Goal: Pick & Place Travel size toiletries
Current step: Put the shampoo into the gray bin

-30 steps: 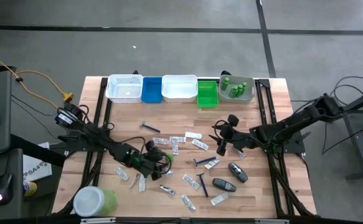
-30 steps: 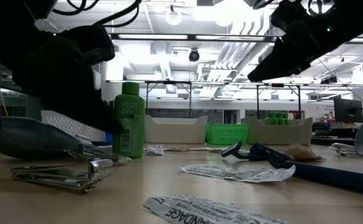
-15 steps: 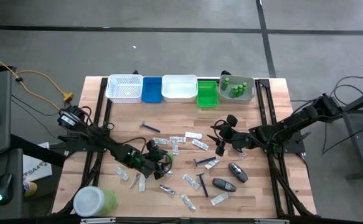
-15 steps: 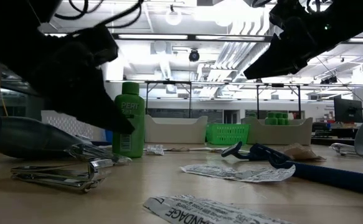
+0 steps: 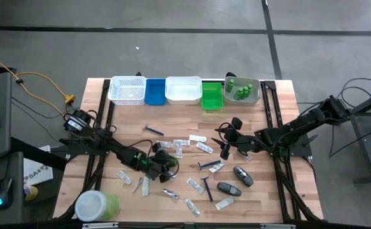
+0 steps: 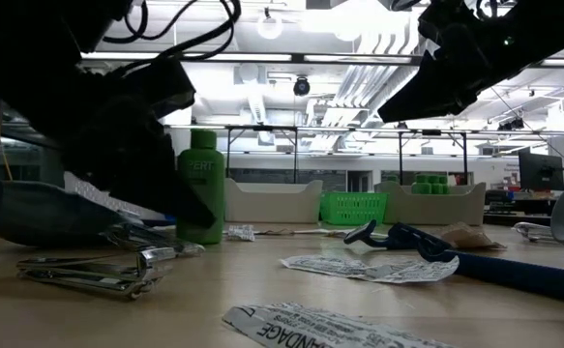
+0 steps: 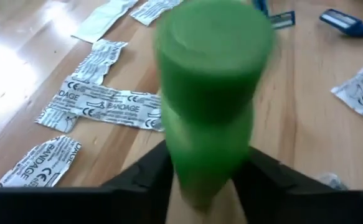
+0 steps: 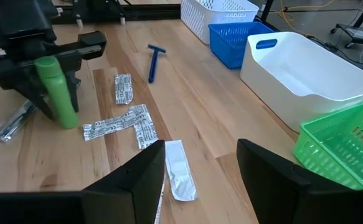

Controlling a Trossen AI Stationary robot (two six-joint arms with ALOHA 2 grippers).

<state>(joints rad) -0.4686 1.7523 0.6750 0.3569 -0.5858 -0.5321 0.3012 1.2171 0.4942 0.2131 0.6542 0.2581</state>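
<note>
A small green bottle (image 8: 57,93) stands upright on the wooden table left of the middle, and my left gripper (image 5: 162,166) is shut on it. The left wrist view shows the bottle (image 7: 209,99) large between the two fingers. My right gripper (image 8: 200,177) hangs open above the table's middle right (image 5: 227,150) with nothing between its fingers. Flat sachets (image 5: 196,145), blue razors (image 5: 152,130) and dark oval pieces (image 5: 242,175) lie scattered on the table. My left gripper pinches the bottle's lower body (image 7: 203,177) between its two fingers, one finger (image 7: 153,174) on each side. The fingers slant down from the table's left. The bottle stays upright with its base (image 8: 68,123) on the table.
Along the far edge stand a white basket (image 5: 126,91), a blue tray (image 5: 154,91), a white tray (image 5: 183,90), a green basket (image 5: 212,97) and a grey tray holding green bottles (image 5: 245,91). A big green jar with a white lid (image 5: 96,205) stands at the near left corner.
My left gripper has gone a little toward the table's right and down onto the green bottle; its fingers now stand against the bottle's body. The bottle has stayed upright in its place.
</note>
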